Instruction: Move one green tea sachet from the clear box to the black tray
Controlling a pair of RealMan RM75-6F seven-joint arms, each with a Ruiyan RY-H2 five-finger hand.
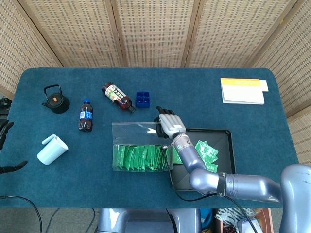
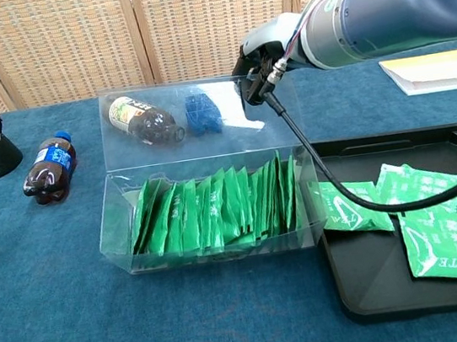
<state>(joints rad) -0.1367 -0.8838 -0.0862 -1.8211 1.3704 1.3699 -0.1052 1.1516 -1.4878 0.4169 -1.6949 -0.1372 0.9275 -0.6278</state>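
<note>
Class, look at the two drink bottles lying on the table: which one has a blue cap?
The dark cola bottle nearer the black teapot has the blue cap and blue label. The other bottle, beside the blue block, has a white-and-green label.

Right hand (image 1: 169, 125) raised with fingers curled; left hand (image 1: 4, 145) idle, fingers apart

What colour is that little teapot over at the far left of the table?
Black, with a small orange-brown knob on the lid. The teapot shows best in the head view.
</note>
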